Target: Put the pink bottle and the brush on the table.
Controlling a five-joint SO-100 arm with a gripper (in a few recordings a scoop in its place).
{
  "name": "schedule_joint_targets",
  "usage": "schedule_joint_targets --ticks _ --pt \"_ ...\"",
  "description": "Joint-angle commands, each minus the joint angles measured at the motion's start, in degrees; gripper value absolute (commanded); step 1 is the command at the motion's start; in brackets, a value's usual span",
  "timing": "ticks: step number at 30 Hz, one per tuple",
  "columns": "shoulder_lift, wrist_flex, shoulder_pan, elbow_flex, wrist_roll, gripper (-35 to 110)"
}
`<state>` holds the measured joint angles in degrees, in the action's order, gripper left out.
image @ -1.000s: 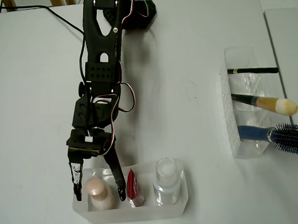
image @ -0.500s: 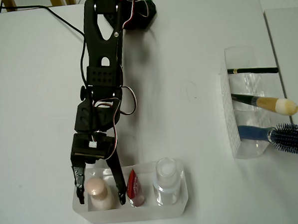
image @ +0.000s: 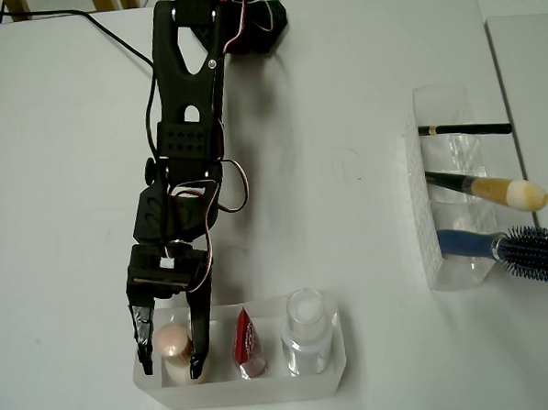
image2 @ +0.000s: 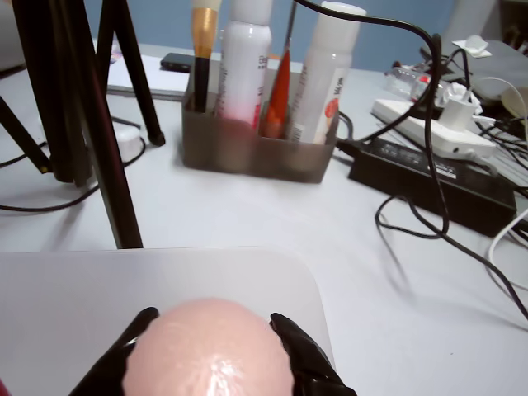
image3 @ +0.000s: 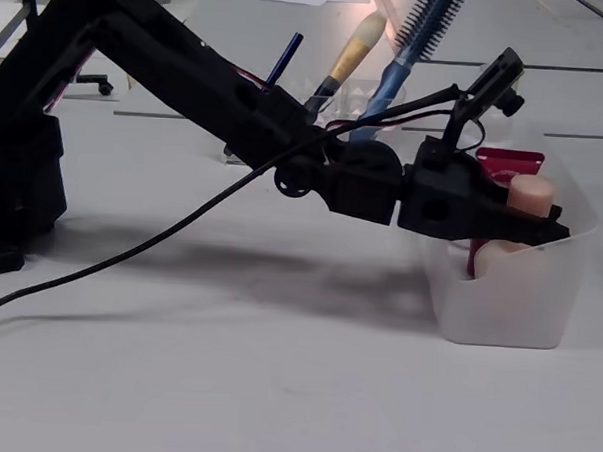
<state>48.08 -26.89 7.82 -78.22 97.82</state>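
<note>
The pink bottle (image: 174,342) stands upright in the left end of a clear tray (image: 252,395) near the front of the white table (image: 348,219). My gripper (image: 171,366) reaches down into the tray and is closing on the bottle's cap. In the wrist view the two black fingertips (image2: 293,338) close in on both sides of the pink bottle's round cap (image2: 206,351). In the fixed view the gripper (image3: 537,228) lies level around the pink bottle (image3: 531,194). The brush (image: 494,191) leans in a clear holder (image: 428,220) at the right, cream tip outward; the brush (image3: 349,50) also shows behind the arm.
A red tube (image: 246,342) and a clear bottle with a white cap (image: 308,336) share the tray. A dark pencil (image: 463,130) and a blue hairbrush (image: 524,245) sit in the holder. The arm's base (image: 255,22) is at the back. Beyond the tray are cables (image2: 429,173) and tripod legs (image2: 99,124).
The gripper came down and forward over the tray, and one finger swung in from beside the red tube to close on the pink bottle's cap.
</note>
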Motion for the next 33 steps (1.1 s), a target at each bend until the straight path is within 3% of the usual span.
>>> schedule_joint_targets --ticks 1,14,33 --pt "1.23 -1.49 0.18 2.02 0.62 17" --pt "0.70 -2.20 -0.26 2.37 0.62 0" --pt "9.40 -1.85 0.53 -3.78 -3.87 0"
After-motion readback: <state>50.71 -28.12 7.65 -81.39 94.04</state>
